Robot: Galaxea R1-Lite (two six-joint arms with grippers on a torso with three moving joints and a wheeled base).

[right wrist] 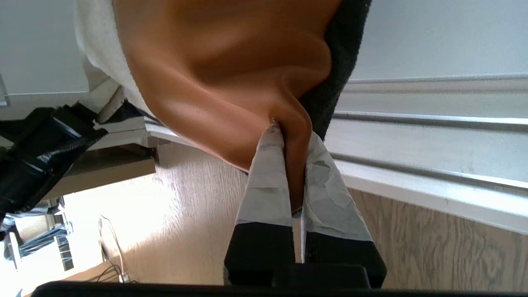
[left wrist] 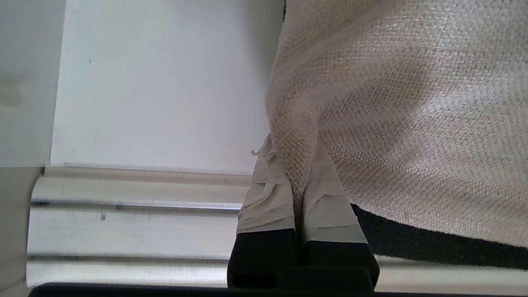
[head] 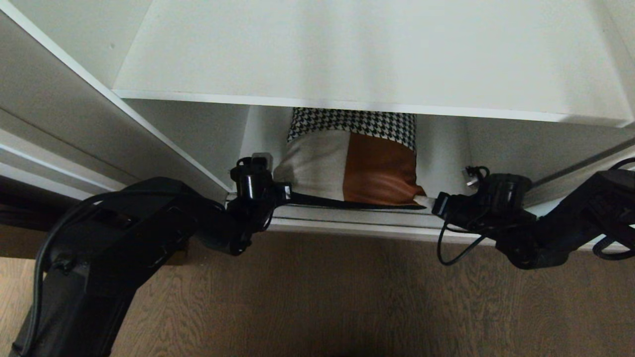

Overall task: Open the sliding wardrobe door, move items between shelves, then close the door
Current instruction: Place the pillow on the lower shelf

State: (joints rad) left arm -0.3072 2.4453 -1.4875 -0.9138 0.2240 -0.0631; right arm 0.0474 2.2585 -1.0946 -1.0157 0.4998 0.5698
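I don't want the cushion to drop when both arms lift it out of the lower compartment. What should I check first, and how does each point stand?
1. Left gripper shut on the cushion, beige corner: ok.
2. Right gripper shut on the rust-brown corner: ok.
3. Both grips only pinch corner fabric, which may slip: not ok.
4. Upper shelf overhangs the cushion's houndstooth band, so lift outward, not straight up: not ok.
5. Floor track free of snags: ok where visible.
6. Sliding door fully out of the way: cannot tell.
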